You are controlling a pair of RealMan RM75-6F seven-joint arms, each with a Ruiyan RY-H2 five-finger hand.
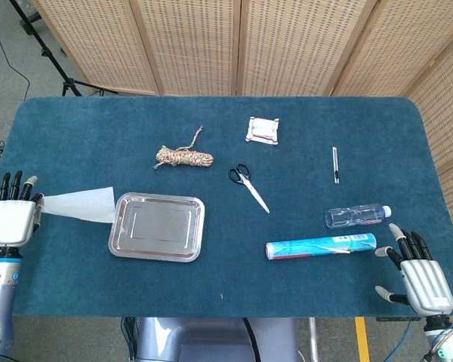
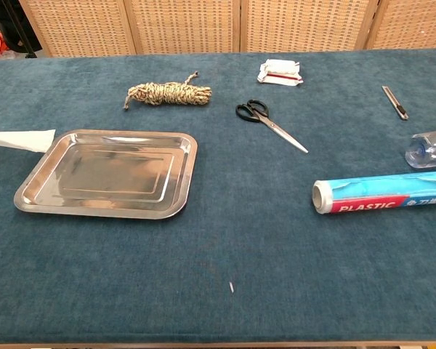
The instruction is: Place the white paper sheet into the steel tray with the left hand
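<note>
The steel tray (image 1: 157, 226) lies flat on the blue-covered bench (image 1: 211, 143) and holds nothing. The left hand (image 1: 13, 219) is positioned well to the left of the tray, at the bench edge, with its fingers pointing away from the robot and gripping the left edge of the white paper sheet (image 1: 79, 204). The sheet is lifted off the bench surface and extends from the hand toward the tray; its right edge ends just beside the tray's left rim, and no part of it is inside the tray. In the chest view the sheet appears as a thin white wedge to the left of the tray's far left corner. The right hand (image 1: 420, 277) is far to the right of the tray, at the near bench edge, with fingers spread apart and holding nothing. Beyond the tray lies a rope bundle (image 1: 183, 157). To the right of the tray lie scissors (image 1: 248, 184), a plastic wrap roll (image 1: 321, 246) and a water bottle (image 1: 356, 216). A white packet (image 1: 262, 130) and a small pen-like tool (image 1: 335, 164) lie farther off, beyond and to the right.
</note>
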